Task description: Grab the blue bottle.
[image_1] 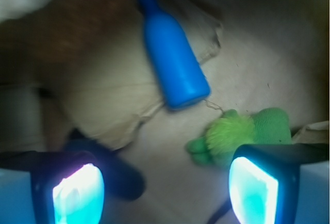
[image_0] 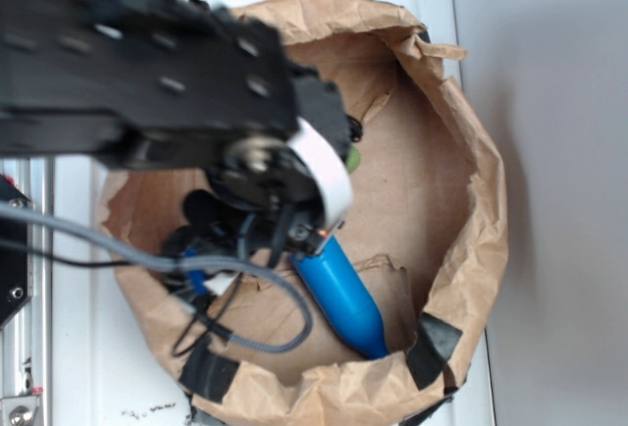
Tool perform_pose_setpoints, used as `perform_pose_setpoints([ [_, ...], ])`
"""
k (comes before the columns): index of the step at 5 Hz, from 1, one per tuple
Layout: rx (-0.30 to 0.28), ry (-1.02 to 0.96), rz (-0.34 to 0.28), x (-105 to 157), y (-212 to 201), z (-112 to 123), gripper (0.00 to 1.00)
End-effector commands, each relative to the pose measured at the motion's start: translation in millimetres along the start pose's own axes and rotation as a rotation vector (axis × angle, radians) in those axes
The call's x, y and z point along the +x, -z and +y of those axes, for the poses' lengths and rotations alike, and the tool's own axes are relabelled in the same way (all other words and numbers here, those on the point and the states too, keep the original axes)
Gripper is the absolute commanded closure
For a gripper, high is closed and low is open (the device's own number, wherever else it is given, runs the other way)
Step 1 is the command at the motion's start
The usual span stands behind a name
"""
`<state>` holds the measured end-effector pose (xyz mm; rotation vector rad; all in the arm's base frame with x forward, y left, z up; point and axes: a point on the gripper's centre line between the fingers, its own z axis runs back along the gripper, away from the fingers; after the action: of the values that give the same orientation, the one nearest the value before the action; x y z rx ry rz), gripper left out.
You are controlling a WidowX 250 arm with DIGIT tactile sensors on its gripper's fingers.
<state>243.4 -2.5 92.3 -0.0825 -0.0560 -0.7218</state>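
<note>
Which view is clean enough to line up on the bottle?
Wrist: soft focus, but the bottle and plush show clear; the fingertips glare cyan. Exterior: the blurred arm hides much of the bag.

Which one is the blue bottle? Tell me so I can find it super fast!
Look inside the big crumpled brown paper bag. Lying on its side on the bag's floor, past the open gripper, is the blue bottle. It is smooth, shiny bright blue with a fat body and a skinny neck, unlike the fuzzy green plush toy close by its wide end.
</note>
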Motion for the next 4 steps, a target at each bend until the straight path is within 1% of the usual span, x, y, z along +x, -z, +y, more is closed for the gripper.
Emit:
perform_pose_setpoints([
  [1,0.012,-0.001,0.054,69,41,37,0.0],
  [2,0.036,0.035,0.049,80,53,34,0.0],
  [3,0.049,0.077,0.042,71,60,22,0.0],
  [4,0.053,0.101,0.016,53,48,13,0.0],
])
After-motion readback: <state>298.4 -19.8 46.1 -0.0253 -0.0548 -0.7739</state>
